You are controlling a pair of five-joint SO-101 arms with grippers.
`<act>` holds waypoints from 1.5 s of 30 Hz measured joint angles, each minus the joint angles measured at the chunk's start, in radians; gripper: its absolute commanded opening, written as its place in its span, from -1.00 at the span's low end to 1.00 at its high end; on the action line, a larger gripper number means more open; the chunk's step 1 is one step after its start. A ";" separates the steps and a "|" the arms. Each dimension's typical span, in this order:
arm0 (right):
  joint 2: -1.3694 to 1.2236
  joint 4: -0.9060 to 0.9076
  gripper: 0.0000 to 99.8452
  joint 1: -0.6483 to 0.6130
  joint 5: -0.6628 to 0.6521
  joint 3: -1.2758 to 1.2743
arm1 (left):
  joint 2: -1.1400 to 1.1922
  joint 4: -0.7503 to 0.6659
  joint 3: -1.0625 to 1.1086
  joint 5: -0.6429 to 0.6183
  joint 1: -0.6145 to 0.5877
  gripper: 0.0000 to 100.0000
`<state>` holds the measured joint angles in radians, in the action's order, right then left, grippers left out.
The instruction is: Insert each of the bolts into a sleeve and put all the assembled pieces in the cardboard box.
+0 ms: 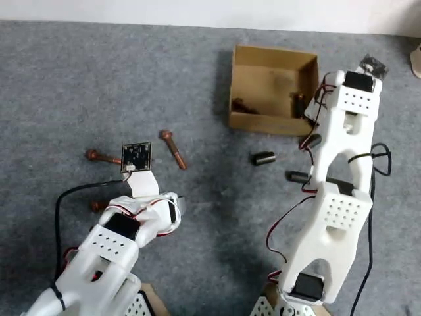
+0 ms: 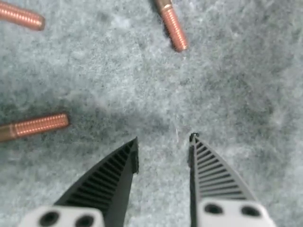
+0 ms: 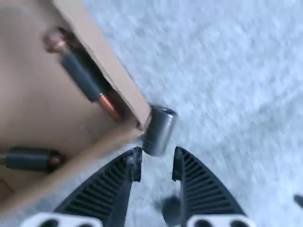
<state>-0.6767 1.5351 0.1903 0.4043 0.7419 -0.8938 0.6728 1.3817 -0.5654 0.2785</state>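
Copper-coloured threaded bolts lie loose on the grey carpet [image 1: 72,85] near the left arm [image 1: 112,243]: one [image 1: 173,149] slanted just past its wrist, one [image 1: 102,157] on the outer side, and a third [image 1: 98,205] closer to the arm's elbow. That arm is folded low at the near left of the table, with its wrist tipped down towards the carpet. The left gripper [image 2: 164,142] has its black ribbed fingers partly open over bare carpet and grips nothing, and the bolts in its own view lie apart from the tips. The right arm [image 1: 342,197] is stretched long from its base, running up beside the right wall of the open brown cardboard box [image 1: 263,123]. The right gripper [image 3: 156,158] is parted by a modest gap and empty. A dark grey cylindrical sleeve [image 3: 158,128] lies just beyond its tips, against the box's outer corner. Two more sleeves [image 1: 263,158] [image 1: 297,176] rest on the carpet in front of the box, between the arms. Inside the box lie two assembled pieces: one [image 3: 83,78] along the wall by that corner, the other [image 3: 28,158] near the adjoining wall.
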 measured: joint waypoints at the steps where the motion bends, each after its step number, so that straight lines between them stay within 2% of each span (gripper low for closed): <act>1: -0.002 0.029 -0.80 0.000 0.005 0.000 | 0.000 0.000 0.000 0.000 0.000 -0.66; 11: -0.002 0.167 -0.80 0.002 0.006 0.101 | 0.000 0.000 0.000 0.000 0.000 -0.66; 20: -0.008 0.086 -0.80 0.015 0.009 0.020 | 0.000 0.000 0.000 0.000 0.000 -0.66; 28: -0.153 0.031 -0.80 0.021 0.017 0.002 | 0.000 0.000 0.000 0.000 0.000 -0.66; 34: -0.161 0.003 -0.80 0.025 0.049 0.003 | 0.000 0.000 0.000 0.000 0.000 -0.66; 45: -0.161 0.077 -0.80 0.026 0.089 0.196 | 0.000 0.000 0.000 0.000 0.000 -0.66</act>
<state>-0.8378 1.6118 0.2163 0.4933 0.9383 -0.8938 0.6728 1.3817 -0.5654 0.2785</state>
